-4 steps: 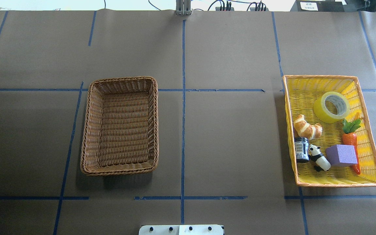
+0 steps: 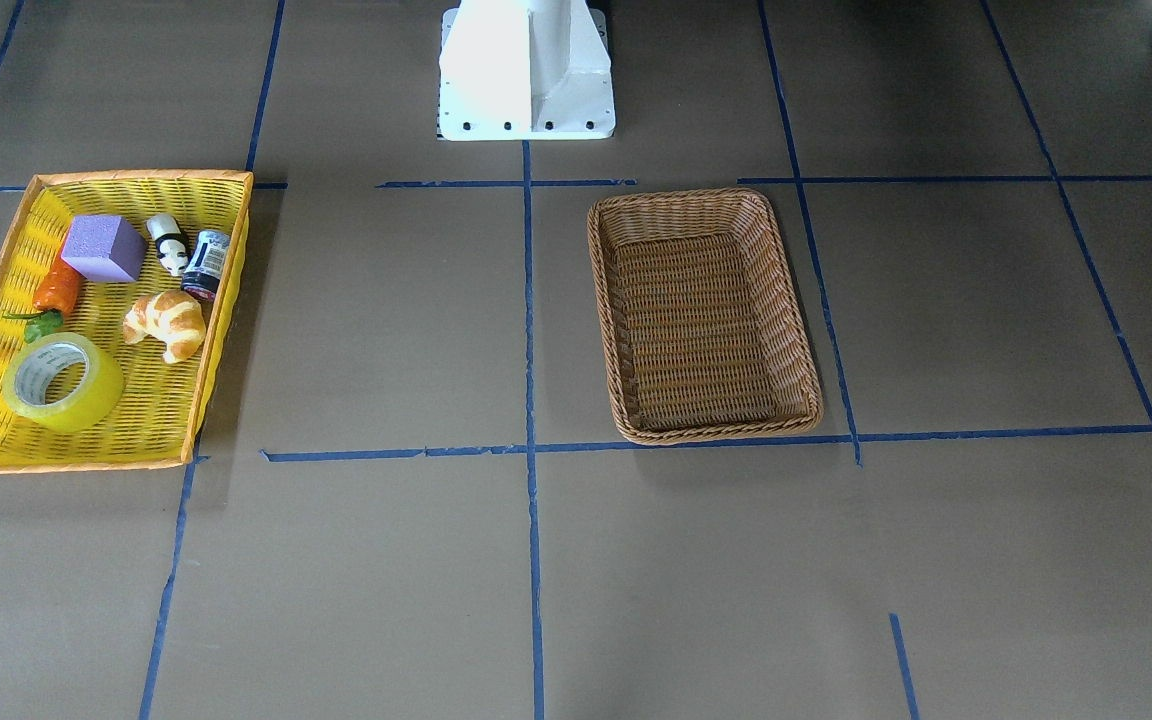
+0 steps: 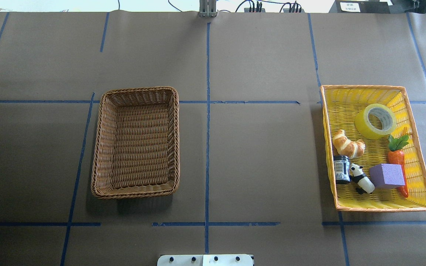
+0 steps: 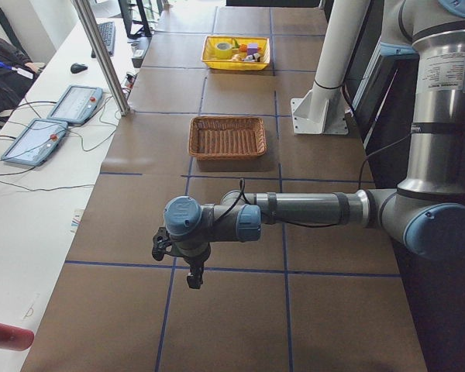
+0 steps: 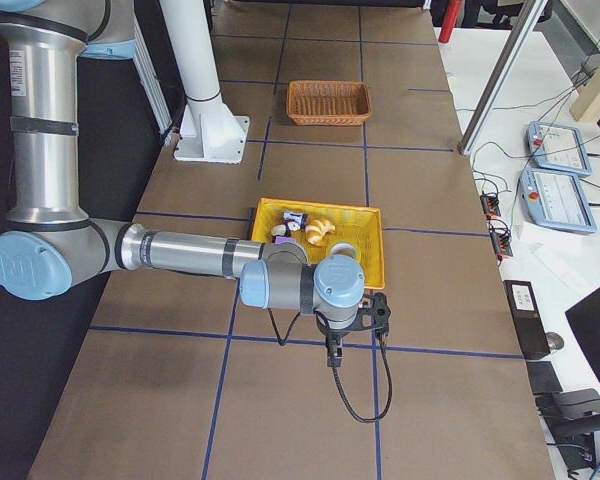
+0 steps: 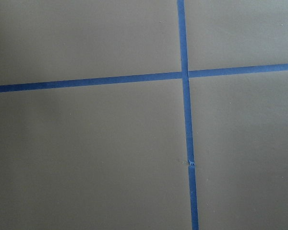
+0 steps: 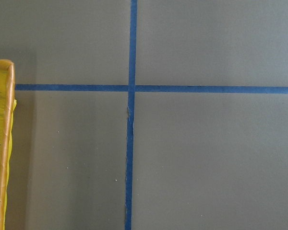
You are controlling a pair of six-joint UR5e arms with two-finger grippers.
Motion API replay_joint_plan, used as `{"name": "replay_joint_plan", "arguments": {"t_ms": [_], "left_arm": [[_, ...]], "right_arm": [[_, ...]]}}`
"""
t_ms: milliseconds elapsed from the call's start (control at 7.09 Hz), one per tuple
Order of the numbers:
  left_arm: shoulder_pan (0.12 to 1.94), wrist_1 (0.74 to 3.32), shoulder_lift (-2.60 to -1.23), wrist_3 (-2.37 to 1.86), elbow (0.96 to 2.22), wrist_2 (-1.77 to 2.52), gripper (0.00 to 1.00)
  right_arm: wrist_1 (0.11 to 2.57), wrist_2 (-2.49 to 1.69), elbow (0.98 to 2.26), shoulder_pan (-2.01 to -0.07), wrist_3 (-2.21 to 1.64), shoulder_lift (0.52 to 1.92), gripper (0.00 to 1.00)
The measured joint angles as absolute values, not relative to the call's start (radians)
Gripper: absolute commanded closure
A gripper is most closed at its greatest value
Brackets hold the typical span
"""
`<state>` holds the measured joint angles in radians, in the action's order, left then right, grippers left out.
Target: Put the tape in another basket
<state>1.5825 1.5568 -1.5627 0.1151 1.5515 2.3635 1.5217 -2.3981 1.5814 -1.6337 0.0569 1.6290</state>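
Observation:
The tape (image 3: pixel 375 121), a yellow roll with a pale core, lies in the far part of the bright yellow basket (image 3: pixel 346 99) on the table's right. It also shows in the front-facing view (image 2: pixel 64 382). The brown wicker basket (image 3: pixel 137 144) stands empty left of centre, and also shows in the front-facing view (image 2: pixel 701 330). My left gripper (image 4: pixel 178 254) hangs over bare table near the left end, far from both baskets. My right gripper (image 5: pixel 355 318) hangs just beyond the yellow basket's outer side. I cannot tell whether either is open or shut.
The yellow basket also holds a croissant (image 3: pixel 348 144), a carrot (image 3: pixel 398 157), a purple block (image 3: pixel 386 175), a panda figure (image 3: pixel 361 179) and a small dark jar (image 3: pixel 341 169). The robot's white base (image 2: pixel 526 65) stands at the table's near middle. The right wrist view shows the yellow basket's rim (image 7: pixel 7 143).

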Motion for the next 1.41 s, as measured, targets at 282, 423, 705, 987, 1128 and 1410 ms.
{"name": "replay_joint_plan", "arguments": {"t_ms": [282,423,705,987,1128,1410], "left_arm": [[1.582,1.559,-1.562,0.115,1.551,2.364,0.00],[1.582,1.560,-1.562,0.114,1.551,2.364,0.00],[1.582,1.562,-1.562,0.114,1.551,2.364,0.00],[1.582,1.564,-1.563,0.113,1.552,2.365,0.00],[1.582,1.565,-1.563,0.112,1.554,2.366,0.00],[1.582,1.567,-1.563,0.113,1.554,2.367,0.00]], "right_arm": [[1.519,-2.399,1.581,-1.634,0.057,1.629,0.00],[1.518,-2.399,1.581,-1.634,0.057,1.629,0.00],[1.514,-2.399,1.583,-1.632,0.056,1.626,0.00],[1.498,-2.392,1.595,-1.594,0.057,1.607,0.00],[1.485,-2.384,1.604,-1.565,0.054,1.580,0.00],[1.492,-2.354,1.616,-1.513,0.047,1.512,0.00]]}}
